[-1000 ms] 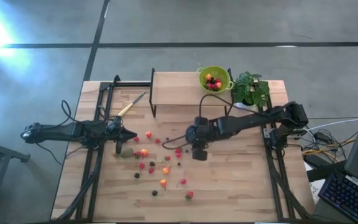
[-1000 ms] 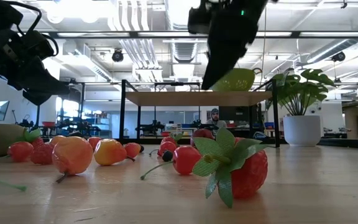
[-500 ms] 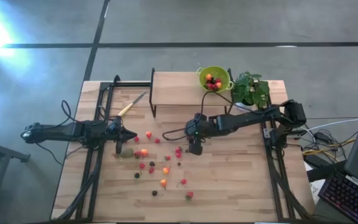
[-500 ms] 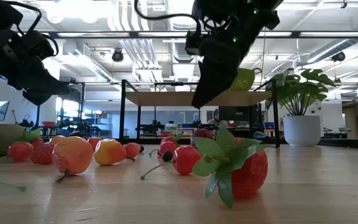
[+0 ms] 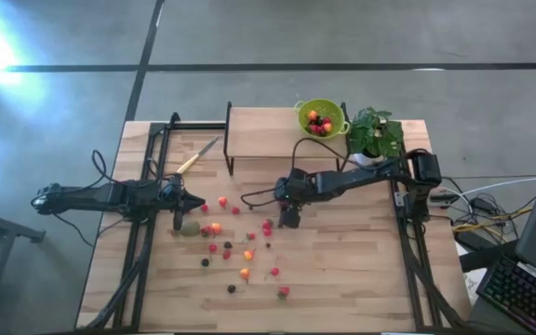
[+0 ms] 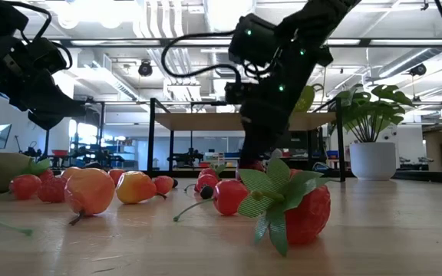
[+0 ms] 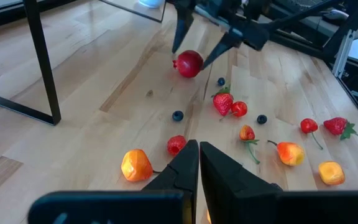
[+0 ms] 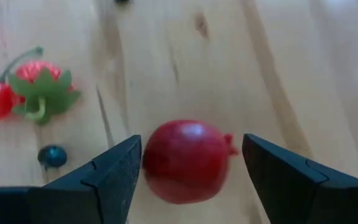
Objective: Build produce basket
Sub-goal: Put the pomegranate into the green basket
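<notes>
Red, round pomegranate-like fruit (image 8: 188, 160) with a small crown nub is the target. It sits on the pale wooden table (image 5: 342, 270), mid-table, just in front of the raised wooden shelf (image 5: 259, 130). The right gripper (image 8: 191, 168) is down over it, jaws spread wide with one finger on each side. Gaps show on both sides, so no grip yet.

Handling guess: looks like rigid plastic with a smooth, glossy skin. Probably light, and likely to roll or squirt out if pinched off-centre. Best hold is across the widest part of the body, clear of the nub.

Orientation: near-spherical, so no real long axis. The nub points sideways along the table, toward one finger in the right wrist view, so the pinch line may land on it.

The left gripper (image 7: 197, 165) hangs low near the table's left side with fingers pressed together and nothing between them. The rest of the small red, orange and dark berries (image 5: 240, 251) are scattered between the arms. A brownish-green oval fruit (image 5: 190, 227) lies just beside the left gripper.

The lime-green bowl-shaped colander (image 5: 321, 117) is on the shelf's right end, beside the potted plant (image 5: 376, 133). It already has a few pieces in it.
</notes>
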You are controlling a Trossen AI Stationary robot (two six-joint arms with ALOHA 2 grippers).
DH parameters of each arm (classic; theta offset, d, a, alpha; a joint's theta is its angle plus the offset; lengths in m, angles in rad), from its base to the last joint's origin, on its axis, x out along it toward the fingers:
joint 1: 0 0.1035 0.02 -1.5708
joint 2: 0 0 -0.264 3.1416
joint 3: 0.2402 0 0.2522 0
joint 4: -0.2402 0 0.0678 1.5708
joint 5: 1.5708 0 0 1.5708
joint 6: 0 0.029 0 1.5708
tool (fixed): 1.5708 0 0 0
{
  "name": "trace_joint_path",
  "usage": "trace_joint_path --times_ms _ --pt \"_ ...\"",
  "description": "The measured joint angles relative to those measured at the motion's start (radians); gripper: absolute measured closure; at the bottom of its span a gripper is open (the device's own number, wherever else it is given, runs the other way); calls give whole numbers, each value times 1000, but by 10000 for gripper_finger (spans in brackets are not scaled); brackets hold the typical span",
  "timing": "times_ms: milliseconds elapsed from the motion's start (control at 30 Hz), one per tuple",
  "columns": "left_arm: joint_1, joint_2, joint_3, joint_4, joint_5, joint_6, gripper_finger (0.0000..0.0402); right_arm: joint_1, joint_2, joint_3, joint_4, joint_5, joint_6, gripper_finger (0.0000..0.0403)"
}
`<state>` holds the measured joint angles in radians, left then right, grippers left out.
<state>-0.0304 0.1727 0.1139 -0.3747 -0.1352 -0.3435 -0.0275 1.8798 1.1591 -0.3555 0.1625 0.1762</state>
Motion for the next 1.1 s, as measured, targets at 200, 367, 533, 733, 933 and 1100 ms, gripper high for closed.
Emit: trace_joint_path --times_ms 200,367,533,733,933,1100 --pt "0 0 0 0 0 0 381 -6 38 -4 2 26 0 117" --pt "0 0 0 0 0 0 380 -7 70 -3 6 28 1 128" --pt "0 0 0 0 0 0 381 -7 75 -1 7 24 4 165" --pt "0 0 0 0 0 0 380 -6 34 -6 -14 23 5 209" --pt "0 0 0 0 0 0 381 -3 -57 -5 -12 17 7 205" --pt "0 0 0 0 0 0 380 -1 -166 -5 -11 -23 6 199"
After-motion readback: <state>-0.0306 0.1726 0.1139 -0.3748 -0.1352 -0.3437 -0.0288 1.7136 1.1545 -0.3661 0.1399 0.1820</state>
